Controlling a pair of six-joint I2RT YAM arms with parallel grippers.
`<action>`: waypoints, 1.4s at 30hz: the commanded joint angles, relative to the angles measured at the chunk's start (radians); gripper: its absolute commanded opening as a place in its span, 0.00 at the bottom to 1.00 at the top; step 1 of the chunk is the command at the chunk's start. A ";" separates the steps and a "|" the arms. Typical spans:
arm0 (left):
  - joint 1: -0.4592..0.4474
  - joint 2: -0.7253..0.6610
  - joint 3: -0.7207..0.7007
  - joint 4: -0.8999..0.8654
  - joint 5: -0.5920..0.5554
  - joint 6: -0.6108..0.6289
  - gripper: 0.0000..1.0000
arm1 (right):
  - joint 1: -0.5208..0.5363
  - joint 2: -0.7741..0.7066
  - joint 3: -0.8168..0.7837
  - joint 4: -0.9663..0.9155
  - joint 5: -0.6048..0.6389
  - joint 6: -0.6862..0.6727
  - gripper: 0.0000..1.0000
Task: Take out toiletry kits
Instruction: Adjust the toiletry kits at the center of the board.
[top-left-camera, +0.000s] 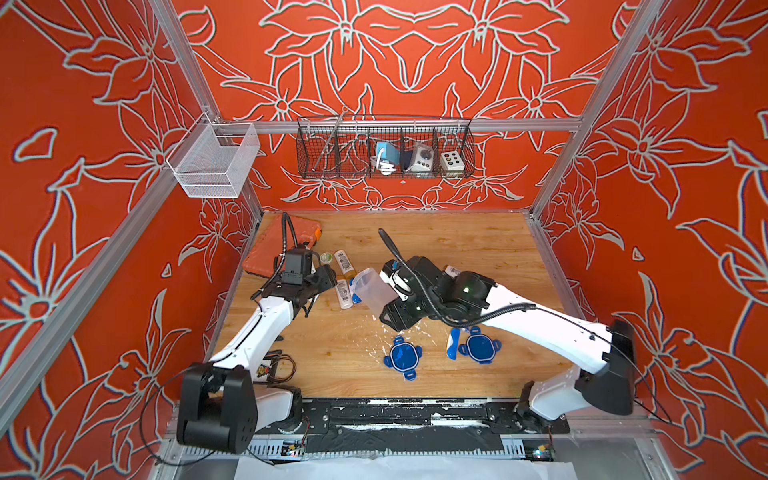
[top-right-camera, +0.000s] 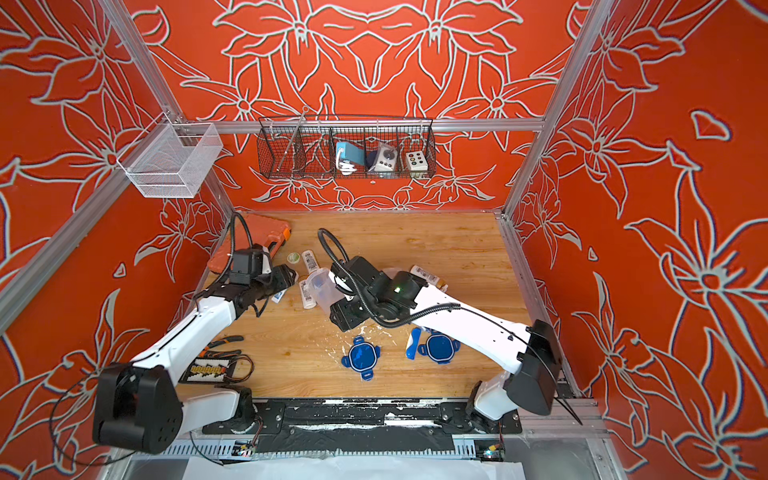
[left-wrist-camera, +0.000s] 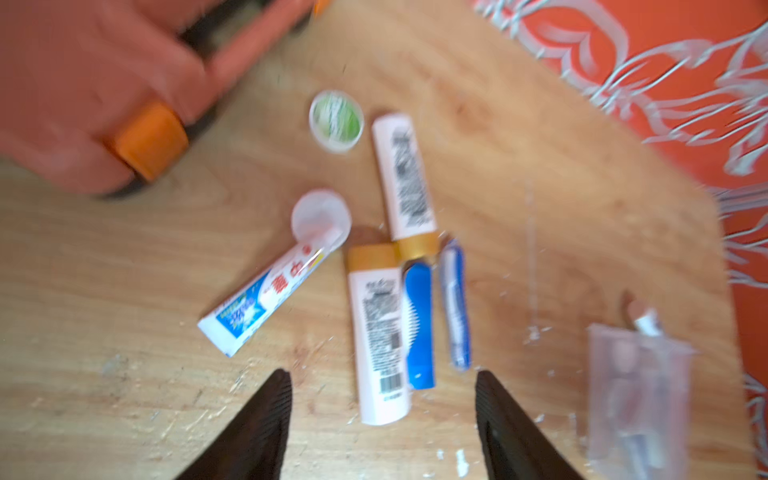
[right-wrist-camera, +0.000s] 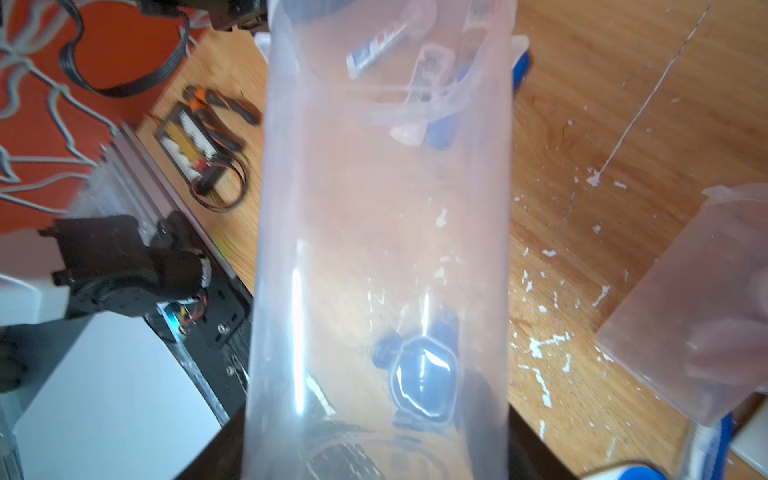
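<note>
Right claw (right-wrist-camera: 374, 453) is pinching a tilted clear jar (top-left-camera: 372, 291); left claw (left-wrist-camera: 380, 382), spread and empty, is hovering beside the jar, whose slick wall could slip, scattering toiletries (left-wrist-camera: 378, 332).

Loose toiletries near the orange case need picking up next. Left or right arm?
Left. The left gripper hangs open right beside the toothpaste and white bottles, nothing in it. The right gripper is shut on the tilted clear jar, so it is occupied.
</note>
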 joint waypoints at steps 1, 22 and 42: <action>0.001 -0.074 0.047 -0.076 -0.080 -0.006 0.69 | 0.027 -0.005 -0.093 0.183 0.063 0.066 0.43; 0.003 -0.196 -0.135 -0.104 0.040 0.004 0.65 | -0.067 0.395 0.017 0.128 0.362 0.233 0.43; 0.003 -0.234 -0.191 -0.086 0.039 0.011 0.65 | -0.008 0.554 0.116 0.120 0.185 0.369 0.48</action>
